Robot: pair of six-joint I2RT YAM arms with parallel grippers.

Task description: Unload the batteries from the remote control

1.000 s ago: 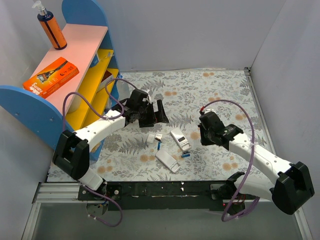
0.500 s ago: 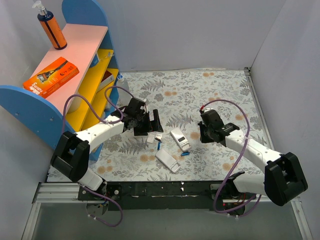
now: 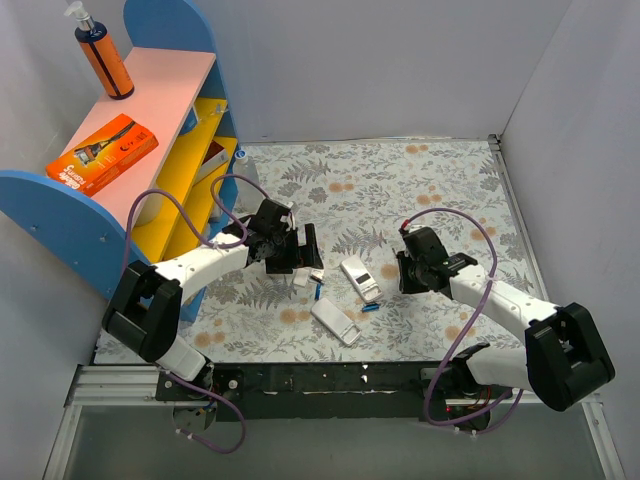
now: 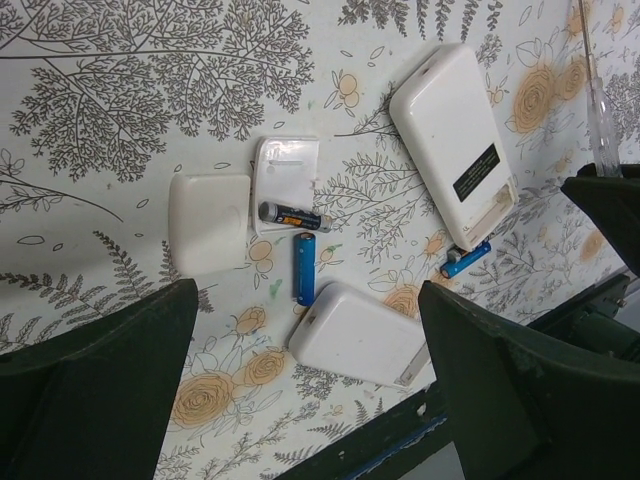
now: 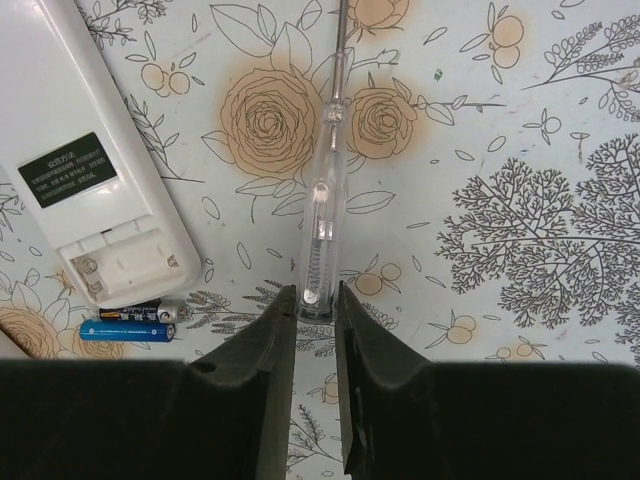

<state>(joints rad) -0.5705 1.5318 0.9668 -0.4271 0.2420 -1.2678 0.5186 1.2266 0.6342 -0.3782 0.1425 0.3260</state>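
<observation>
Two white remotes lie face down, one [image 4: 452,160] with its battery bay open and empty [image 5: 130,265], the other [image 4: 358,335] nearer the table's front edge. A blue battery [image 4: 305,267] lies left of them. A dark battery [image 4: 292,214] rests on a white cover piece [image 4: 287,172]. Two more batteries [image 5: 125,322], one dark and one blue, lie by the open bay. My left gripper [image 4: 305,400] is open wide and empty above these things [image 3: 300,250]. My right gripper [image 5: 314,300] is shut on a clear tester screwdriver [image 5: 325,200], right of the remotes [image 3: 408,272].
A second white cover piece [image 4: 208,222] lies left of the first. A blue and yellow shelf [image 3: 150,170] stands at the left with an orange box [image 3: 102,152] and a pump bottle [image 3: 103,58] on top. Grey walls close in the floral mat [image 3: 420,190].
My left gripper has come down and toward the near edge, over the covers and batteries. My right gripper has drawn slightly nearer with the screwdriver still in it.
</observation>
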